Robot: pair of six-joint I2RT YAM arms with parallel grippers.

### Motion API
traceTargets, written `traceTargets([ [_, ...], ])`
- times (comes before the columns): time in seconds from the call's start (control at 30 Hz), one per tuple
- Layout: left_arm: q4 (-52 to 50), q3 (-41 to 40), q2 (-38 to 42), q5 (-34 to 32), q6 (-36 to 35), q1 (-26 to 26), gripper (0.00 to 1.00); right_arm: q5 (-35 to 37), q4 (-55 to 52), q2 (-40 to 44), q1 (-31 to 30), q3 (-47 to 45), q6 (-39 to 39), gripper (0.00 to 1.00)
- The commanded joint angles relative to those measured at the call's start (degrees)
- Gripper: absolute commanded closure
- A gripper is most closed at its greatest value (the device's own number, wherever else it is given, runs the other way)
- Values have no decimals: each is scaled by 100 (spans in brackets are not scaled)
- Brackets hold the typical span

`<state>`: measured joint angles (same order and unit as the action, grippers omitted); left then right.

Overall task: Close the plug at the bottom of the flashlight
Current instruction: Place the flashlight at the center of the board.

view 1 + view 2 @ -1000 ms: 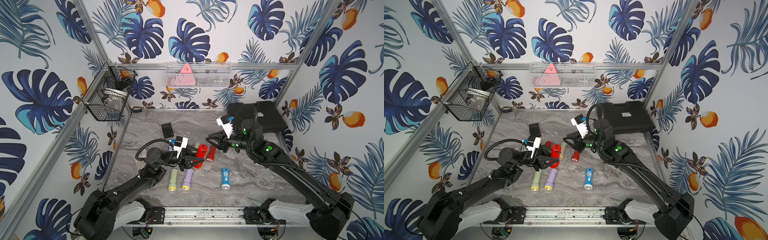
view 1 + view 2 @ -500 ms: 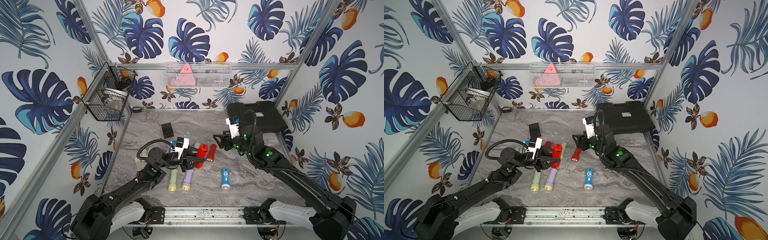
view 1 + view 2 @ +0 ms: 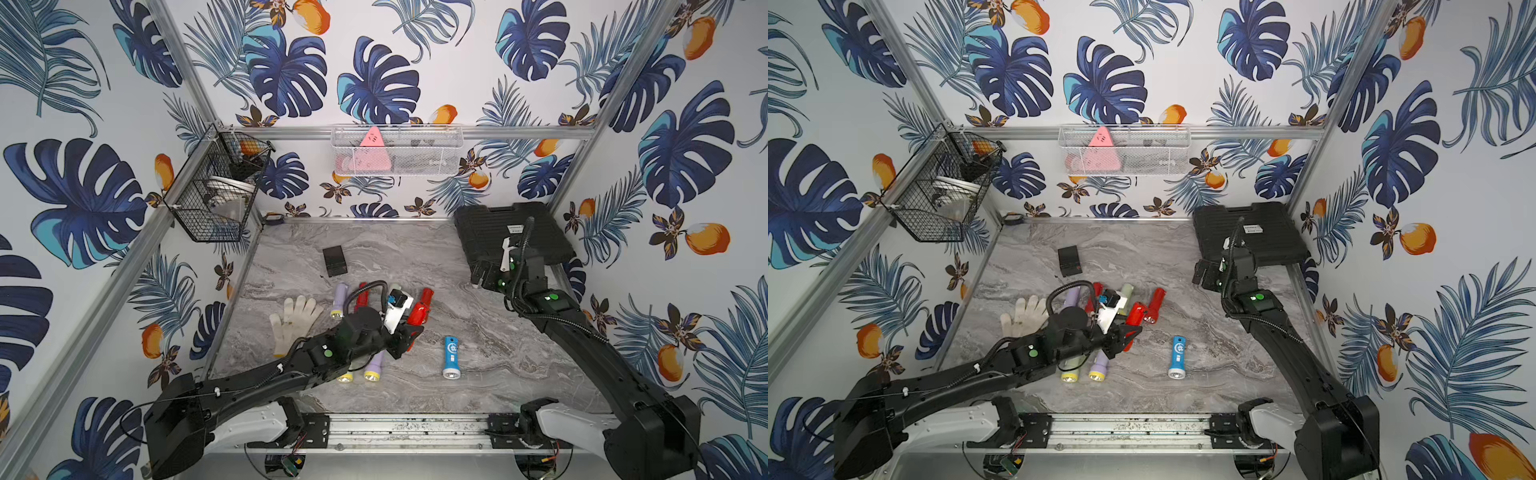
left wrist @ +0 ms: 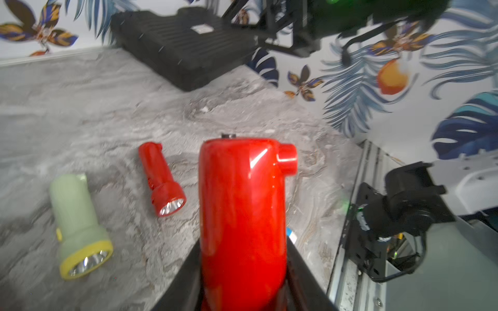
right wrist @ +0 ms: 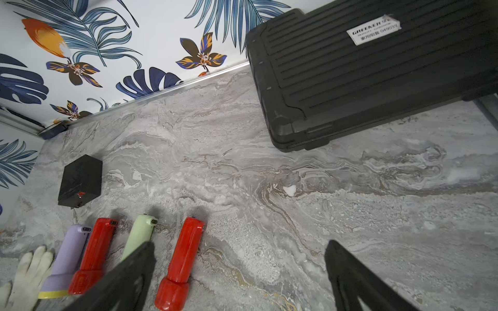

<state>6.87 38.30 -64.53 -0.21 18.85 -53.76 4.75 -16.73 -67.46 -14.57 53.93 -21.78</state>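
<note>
Near the front edge a purple flashlight (image 3: 376, 362) lies half under the left arm, and a blue one (image 3: 451, 357) lies clear of it to the right. Just beyond, over the middle of the tabletop (image 3: 498, 374), the left pincer (image 3: 1124, 332) is clamped tight on the red flashlight (image 4: 242, 210). It holds it off the surface with the bottom end toward the back edge. The plug (image 4: 287, 159) I take to be the red stub at that end (whether it is seated I cannot tell). Farther back, beside the case (image 3: 511, 237) in the far right corner, the right pincer (image 3: 478, 277) hangs with jaws spread wide, holding nothing.

The body is glossy and gripped at the end away from the plug, so a push there could lever it round or slide it through the jaws. If dropped, it would land among the flashlights below and scatter them. A half-seated plug may spring back with nothing pressing on it. A return by the right arm must also clear the other red one (image 4: 161, 180) lying just beside.

A second ago the right pincer was at the flashlight's bottom end, jaws far narrower. It has since drawn back to the case and opened fully. The left grip is unchanged, but that arm has swung off the glove (image 3: 293, 322), which now shows.
</note>
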Motion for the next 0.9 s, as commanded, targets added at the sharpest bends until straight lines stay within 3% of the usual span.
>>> traceTargets([
  [0.0, -1052, 294, -340, -1452, 782, -287, 100, -195, -29, -71, 166, 17, -296, 0],
  [0.37, -2278, 1134, -1725, -2321, 2301, -879, 100, -547, 186, -49, 564, -218, -503, 0],
  [0.7, -2288, 1254, -2612, -1935, 3112, -1005, 100, -542, 280, 96, 595, -319, -486, 0],
  [0.87, -2368, 1343, -2933, -1743, 2988, -1005, 100, -493, 269, 137, 596, -328, -467, 0],
])
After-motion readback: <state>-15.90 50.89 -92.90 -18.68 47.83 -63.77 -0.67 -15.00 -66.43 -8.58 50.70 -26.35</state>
